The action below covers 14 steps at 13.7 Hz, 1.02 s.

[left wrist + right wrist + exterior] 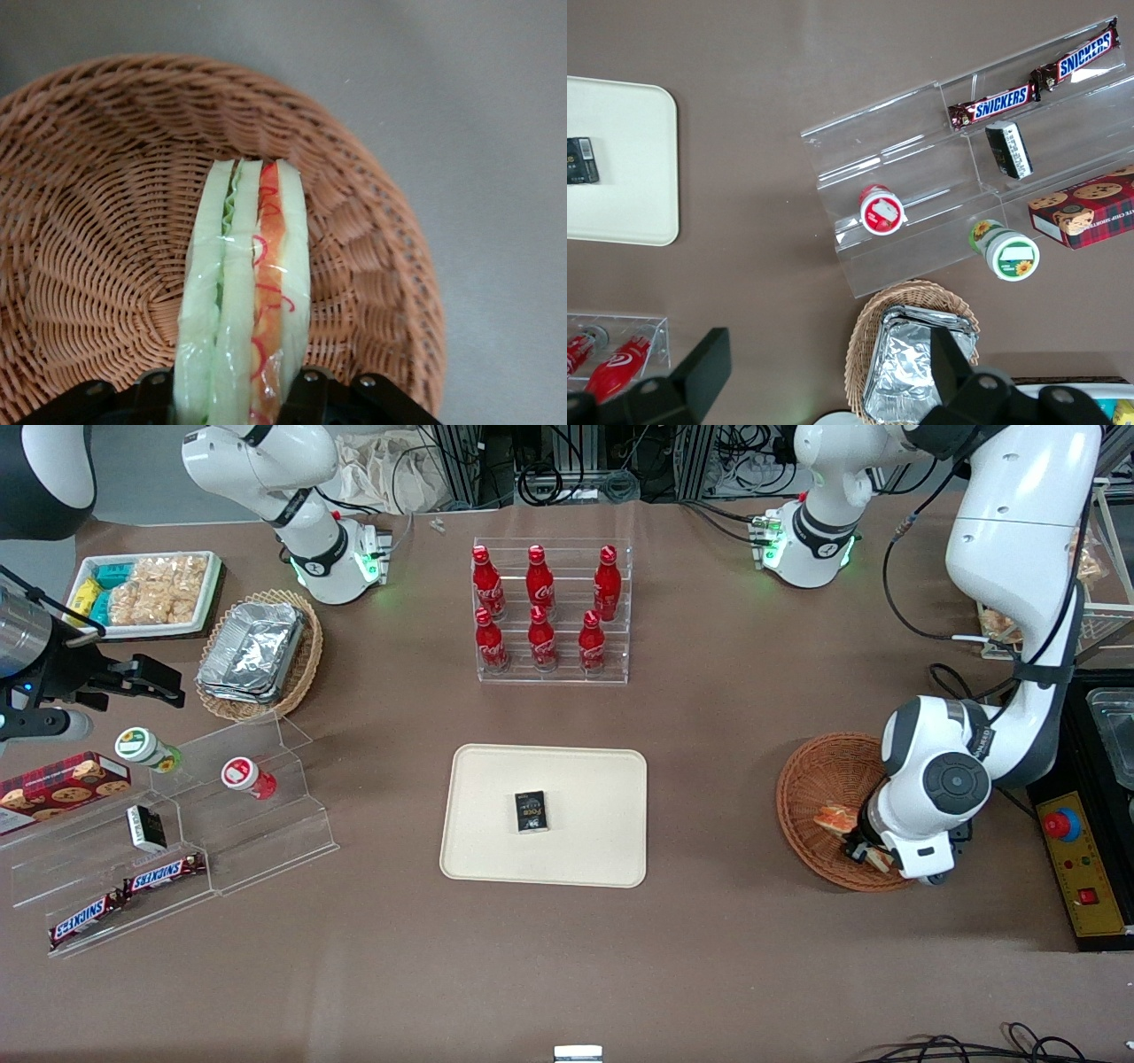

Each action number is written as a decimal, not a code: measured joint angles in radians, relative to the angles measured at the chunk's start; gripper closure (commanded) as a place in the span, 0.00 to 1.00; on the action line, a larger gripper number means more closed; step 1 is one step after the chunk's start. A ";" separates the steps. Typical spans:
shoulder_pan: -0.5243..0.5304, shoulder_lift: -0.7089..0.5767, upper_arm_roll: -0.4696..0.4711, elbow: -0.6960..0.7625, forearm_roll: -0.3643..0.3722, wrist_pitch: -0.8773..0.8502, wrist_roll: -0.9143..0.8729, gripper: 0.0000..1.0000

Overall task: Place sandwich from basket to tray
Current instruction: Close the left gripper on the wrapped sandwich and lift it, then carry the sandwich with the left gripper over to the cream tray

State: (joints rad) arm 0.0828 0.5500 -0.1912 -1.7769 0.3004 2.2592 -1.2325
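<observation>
The sandwich [244, 292], white bread with green and orange-red filling in clear wrap, stands on edge in the reddish-brown woven basket [89, 221]. My left gripper [232, 394] is shut on it, one black finger [306, 390] pressed against each bread face. In the front view the gripper [864, 852] is low inside the basket [811, 779] at the working arm's end of the table, with the sandwich [834, 817] showing beside it. I cannot tell whether the sandwich is lifted off the weave. The cream tray [496, 779] lies at the table's middle.
A small black box [531, 811] lies on the tray. A clear rack of red bottles [551, 611] stands farther from the front camera than the tray. A clear stepped stand with snacks [177, 841] and a pale oval basket of foil trays [257, 651] are toward the parked arm's end.
</observation>
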 measured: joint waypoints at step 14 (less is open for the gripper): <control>-0.145 0.049 -0.406 0.502 -0.013 -0.462 0.453 1.00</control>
State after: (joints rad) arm -0.0625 0.5991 -0.5973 -1.2748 0.2870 1.7976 -0.7797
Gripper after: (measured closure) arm 0.793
